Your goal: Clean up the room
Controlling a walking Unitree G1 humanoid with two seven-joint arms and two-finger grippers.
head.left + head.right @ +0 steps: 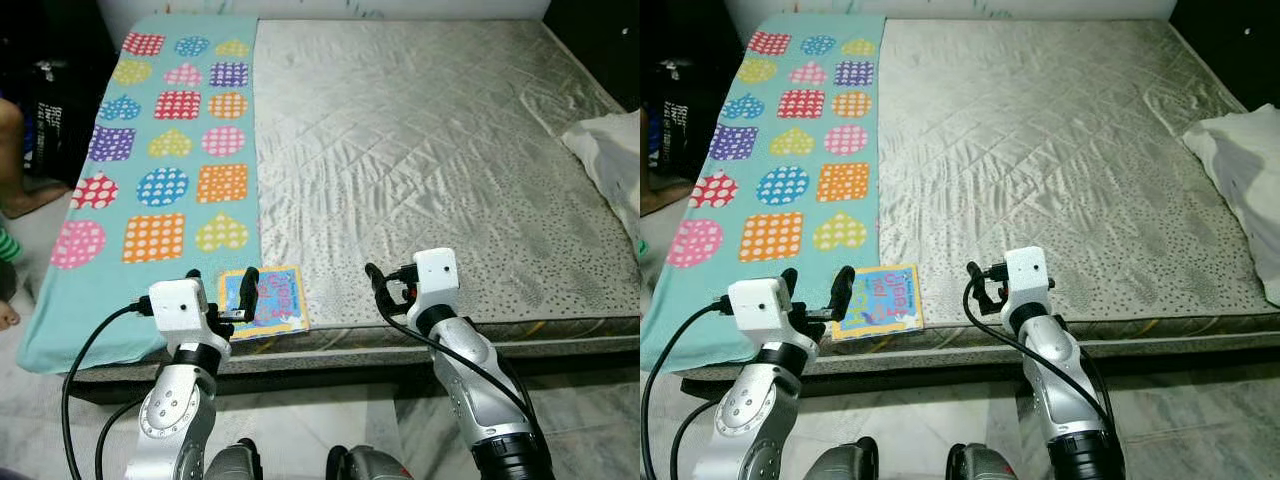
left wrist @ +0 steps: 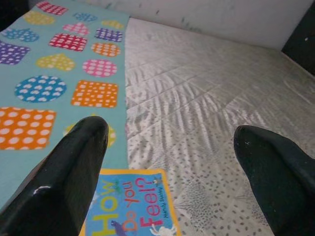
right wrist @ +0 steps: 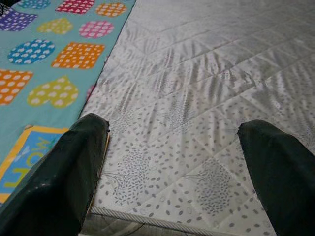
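Observation:
A children's picture book (image 1: 270, 300), titled "How Do You Feel?", lies flat at the near edge of the mattress (image 1: 420, 150), partly on the teal patterned blanket (image 1: 170, 150). My left gripper (image 1: 222, 285) is held open well above the book, with nothing between its fingers. In the left wrist view the book (image 2: 130, 211) lies well below the left gripper (image 2: 172, 129). My right gripper (image 1: 392, 283) hovers open and empty over the mattress edge, to the right of the book. The right wrist view catches the book's corner (image 3: 24, 157) beside one finger (image 3: 64, 182).
A white pillow or cloth (image 1: 610, 160) lies at the mattress's right edge. A person's leg (image 1: 10, 130) and foot (image 1: 6, 315) show at the far left beside a dark bag (image 1: 45, 100). Marble floor (image 1: 300, 420) runs along the bed's near side.

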